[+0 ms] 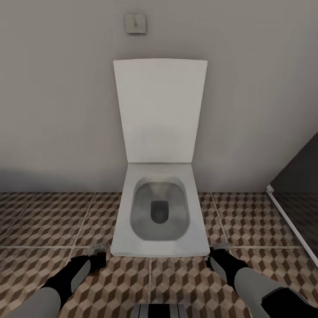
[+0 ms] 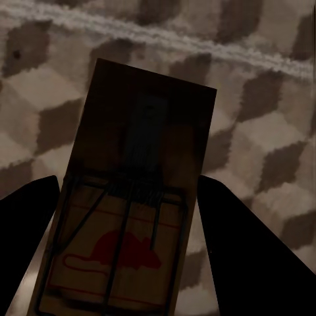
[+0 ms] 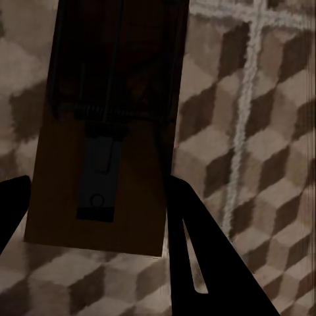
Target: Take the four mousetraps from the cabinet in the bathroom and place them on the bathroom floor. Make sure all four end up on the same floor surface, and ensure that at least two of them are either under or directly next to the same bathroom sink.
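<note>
In the left wrist view a brown wooden mousetrap [image 2: 131, 197] with a red mouse print and wire parts sits between the dark fingers of my left gripper [image 2: 125, 257], which is shut on it above the cube-patterned bathroom floor [image 2: 263, 131]. The right wrist view shows a second mousetrap [image 3: 108, 131] held the same way in my right gripper [image 3: 99, 230]. In the head view both grippers, left [image 1: 98, 251] and right [image 1: 219, 251], hang low over the floor [image 1: 44, 221] on either side of a toilet's front. The cabinet and the bathroom sink are out of view.
A white toilet [image 1: 159, 212] with its lid raised stands straight ahead against the grey wall. A dark shower screen [image 1: 300, 185] with a pale frame edge borders the floor at the right. Open tiled floor lies left and right of the toilet.
</note>
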Robot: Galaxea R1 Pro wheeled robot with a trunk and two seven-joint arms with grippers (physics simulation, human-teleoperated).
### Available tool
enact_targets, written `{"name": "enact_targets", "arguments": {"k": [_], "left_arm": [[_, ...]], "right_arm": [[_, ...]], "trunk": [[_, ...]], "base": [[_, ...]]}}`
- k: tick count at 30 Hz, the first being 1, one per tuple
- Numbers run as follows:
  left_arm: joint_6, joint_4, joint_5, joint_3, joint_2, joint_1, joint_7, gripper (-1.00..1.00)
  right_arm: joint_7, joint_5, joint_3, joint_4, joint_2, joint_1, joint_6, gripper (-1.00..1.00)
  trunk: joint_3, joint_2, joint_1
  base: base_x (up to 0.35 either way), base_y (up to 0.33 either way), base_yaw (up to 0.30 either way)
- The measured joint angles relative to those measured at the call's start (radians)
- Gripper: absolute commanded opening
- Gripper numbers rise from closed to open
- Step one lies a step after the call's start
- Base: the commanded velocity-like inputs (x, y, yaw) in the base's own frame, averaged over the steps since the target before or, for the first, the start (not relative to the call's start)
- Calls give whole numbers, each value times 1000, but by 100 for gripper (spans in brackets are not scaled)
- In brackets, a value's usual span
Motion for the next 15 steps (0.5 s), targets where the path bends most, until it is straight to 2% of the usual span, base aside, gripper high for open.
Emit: {"name": "enact_targets", "arguments": {"k": [5,11,15], "left_arm": [[-4,-4,0,-1,1,0,0,-100],[-5,-5,0,-1,1,0,0,-100],[-5,-5,-1,-1,2,0,0,-100]], "right_arm": [[2,0,0,-13,-20,0,-1,-100],[1,0,0,-18,-25,0,-2,-100],[1,0,0,-19,-28,0,-4,-100]], "trunk": [[0,0,0],[0,0,0],[0,0,0]], "base": [[0,0,0],[1,0,0],[106,0,0]]}}
